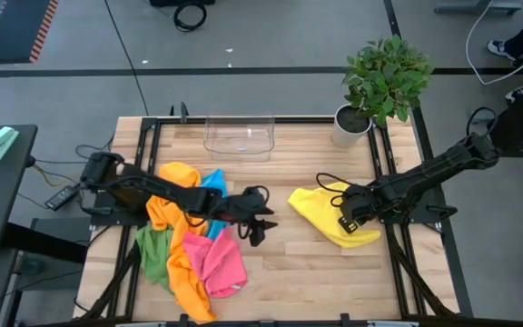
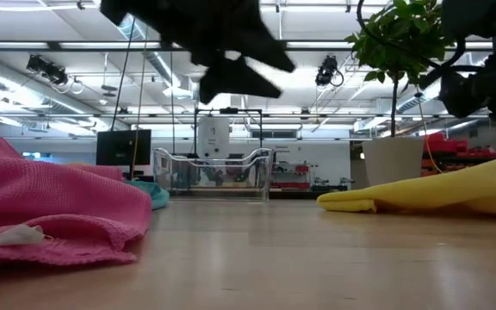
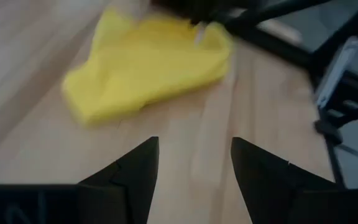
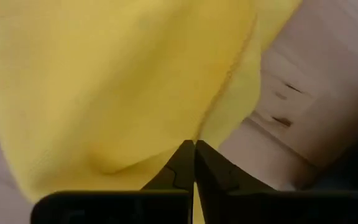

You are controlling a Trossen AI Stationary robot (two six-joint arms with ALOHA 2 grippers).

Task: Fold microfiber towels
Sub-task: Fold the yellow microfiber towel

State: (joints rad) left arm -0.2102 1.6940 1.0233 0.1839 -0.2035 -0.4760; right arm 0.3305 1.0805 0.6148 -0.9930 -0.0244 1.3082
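A crumpled yellow towel (image 1: 320, 211) lies on the wooden table at the right, seen also in the low view (image 2: 455, 194) and the left wrist view (image 3: 148, 62). My right gripper (image 1: 345, 222) stands over it, pointing down, shut on the cloth (image 4: 194, 146). A heap of orange (image 1: 184, 268), pink (image 1: 223, 263), green (image 1: 152, 250) and blue (image 1: 212, 182) towels lies at the left. My left gripper (image 1: 263, 227) hangs open over bare table between the heap and the yellow towel, its fingers (image 3: 194, 149) aimed at the yellow one with nothing between them. My right gripper pinches the yellow towel between its two fingers from above, pointing down, where a hemmed edge (image 4: 219, 109) runs in to the fingertips. A sliver of yellow (image 4: 195, 202) shows between the fingers. One layer or several, I cannot tell. The towel lies slack on the table.
A clear plastic tray (image 1: 239, 136) stands at the far edge in the middle. A potted plant (image 1: 384, 77) stands at the far right corner. Bare wood (image 1: 289, 272) stretches between the towel heap and the yellow towel and along the near edge.
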